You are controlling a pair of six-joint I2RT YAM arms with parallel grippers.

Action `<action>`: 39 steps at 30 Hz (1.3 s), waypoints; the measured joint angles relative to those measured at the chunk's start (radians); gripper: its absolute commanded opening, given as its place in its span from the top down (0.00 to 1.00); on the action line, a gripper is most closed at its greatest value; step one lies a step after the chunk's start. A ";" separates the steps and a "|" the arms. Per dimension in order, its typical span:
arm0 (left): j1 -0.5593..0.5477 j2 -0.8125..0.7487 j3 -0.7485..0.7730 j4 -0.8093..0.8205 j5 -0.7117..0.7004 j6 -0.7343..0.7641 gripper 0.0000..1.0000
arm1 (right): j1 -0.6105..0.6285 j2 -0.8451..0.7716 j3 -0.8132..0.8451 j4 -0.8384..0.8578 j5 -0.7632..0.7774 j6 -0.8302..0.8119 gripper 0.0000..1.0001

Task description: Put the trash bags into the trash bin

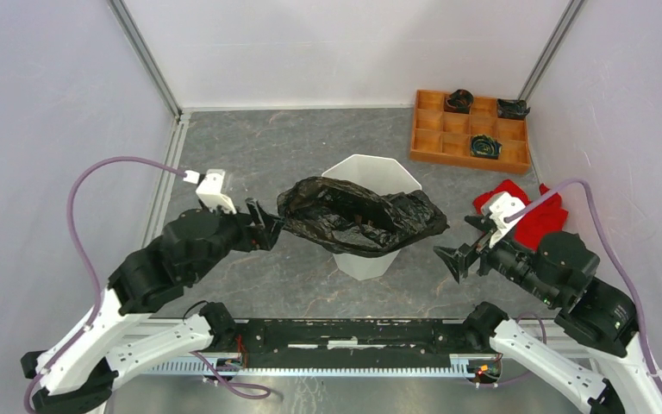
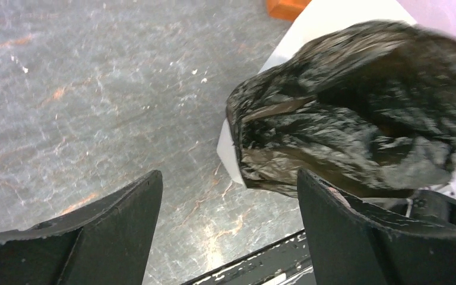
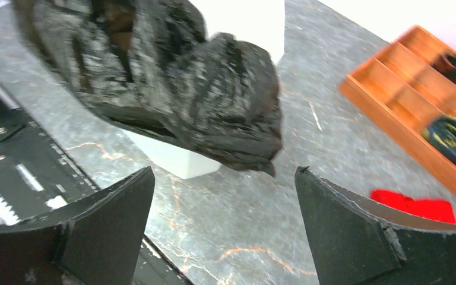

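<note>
A crumpled glossy black trash bag (image 1: 360, 216) lies across the top of the white trash bin (image 1: 371, 172), overhanging its rim on both sides. In the left wrist view the trash bag (image 2: 356, 113) drapes over a corner of the trash bin (image 2: 230, 155). In the right wrist view the trash bag (image 3: 172, 83) hangs above the trash bin (image 3: 181, 157). My left gripper (image 1: 269, 226) stands open just left of the bag's edge, nothing between its fingers (image 2: 119, 231). My right gripper (image 1: 455, 259) is open, a short way right of the bag, empty.
An orange compartmented tray (image 1: 470, 129) with dark rolled items sits at the back right. A red cloth (image 1: 530, 211) lies right of the bin, behind my right arm. The black base rail (image 1: 353, 336) runs along the near edge. Walls close in left and right.
</note>
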 measured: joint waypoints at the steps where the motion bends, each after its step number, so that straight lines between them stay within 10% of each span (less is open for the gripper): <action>1: 0.000 -0.009 0.018 -0.015 0.011 0.004 0.08 | 0.000 0.002 0.005 0.006 -0.037 -0.010 0.06; 21: 0.003 0.484 0.434 -0.005 0.226 0.306 0.00 | 0.000 0.232 -0.027 0.349 -0.293 -0.058 0.58; 30: 0.018 0.536 0.480 0.026 0.299 0.327 0.28 | 0.000 0.238 -0.063 0.398 -0.212 -0.008 0.99; 39: 0.064 0.566 0.483 0.041 0.247 0.323 0.61 | 0.000 0.252 -0.065 0.437 -0.013 0.058 0.99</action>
